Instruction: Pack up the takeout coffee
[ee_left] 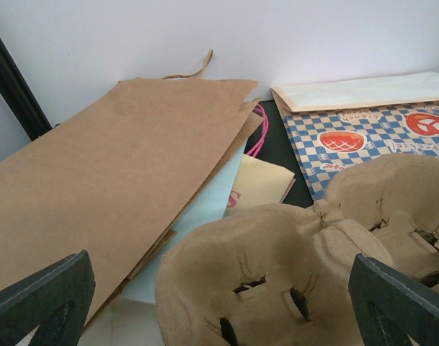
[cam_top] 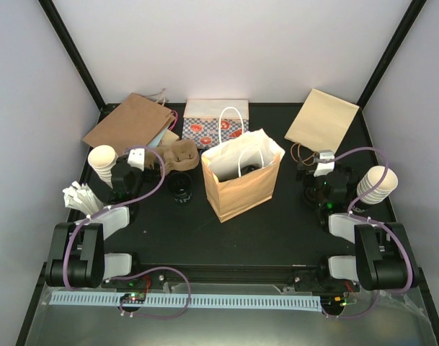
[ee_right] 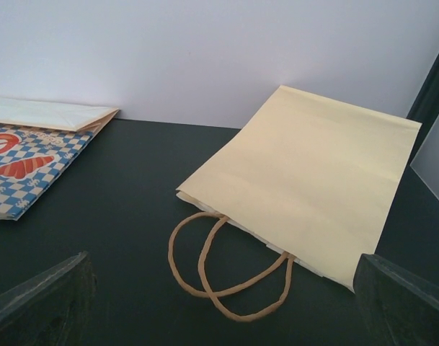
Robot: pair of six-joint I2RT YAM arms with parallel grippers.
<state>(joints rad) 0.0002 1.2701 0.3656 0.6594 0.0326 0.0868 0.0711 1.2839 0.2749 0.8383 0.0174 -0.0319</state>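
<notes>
An open bag (cam_top: 242,178) is seen standing mid-desk; what is inside cannot be told. A cup tray (cam_top: 177,156) lies by the left gripper (ee_left: 219,303), with no cups seen in it. Cup stacks (cam_top: 104,164) stand apart. Both grippers' jaws are spread, the right gripper (ee_right: 223,306) holding nothing.

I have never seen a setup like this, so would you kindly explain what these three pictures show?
Two robot arms stand at the near edge of a black table. The overhead picture shows both; the other two come from cameras on each wrist. The left gripper is open over a cardboard cup carrier; the right gripper is open near a flat tan bag. Neither holds anything. An upright paper bag stands mid-table, with paper cup stacks at both sides and more flat bags behind.
</notes>
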